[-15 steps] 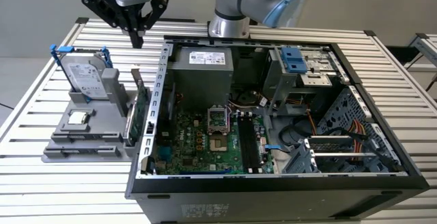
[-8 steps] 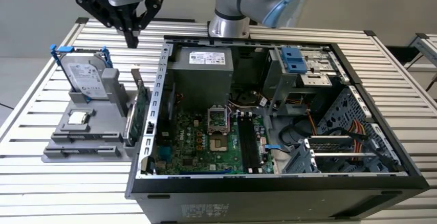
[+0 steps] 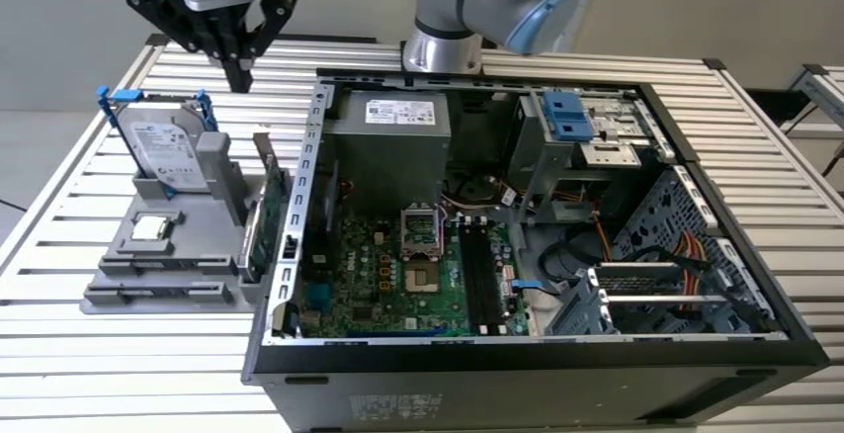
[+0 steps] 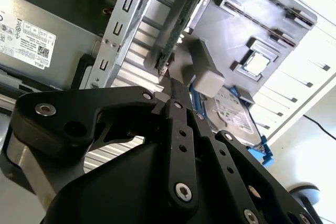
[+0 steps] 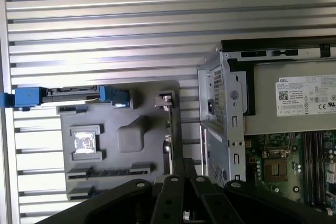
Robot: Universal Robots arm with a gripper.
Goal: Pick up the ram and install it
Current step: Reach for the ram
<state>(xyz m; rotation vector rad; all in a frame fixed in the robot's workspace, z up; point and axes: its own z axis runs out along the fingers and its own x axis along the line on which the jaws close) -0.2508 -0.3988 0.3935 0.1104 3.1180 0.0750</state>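
Note:
My gripper [image 3: 240, 77] hangs shut and empty above the slatted table, just behind the grey parts holder [image 3: 132, 293]. A thin green board [image 3: 272, 217] stands on edge along the holder's side nearest the computer case, with a small metal tab at its far end. I cannot tell whether this board is the ram. In the second wrist view the closed fingertips [image 4: 174, 85] point at the tab end of the board [image 4: 186, 22]. In the first wrist view my gripper [image 5: 175, 116] lies in line with that tab [image 5: 165, 100]. The long dark memory slots [image 3: 475, 275] run beside the processor socket.
The holder also carries an upright hard drive [image 3: 169, 151] with blue clips and a small square processor chip [image 3: 154, 225]. The open computer case [image 3: 528, 359] lies at the exterior view's right, with its metal side wall [image 3: 314, 156] close to the holder. The arm's base [image 3: 442, 47] stands behind the case.

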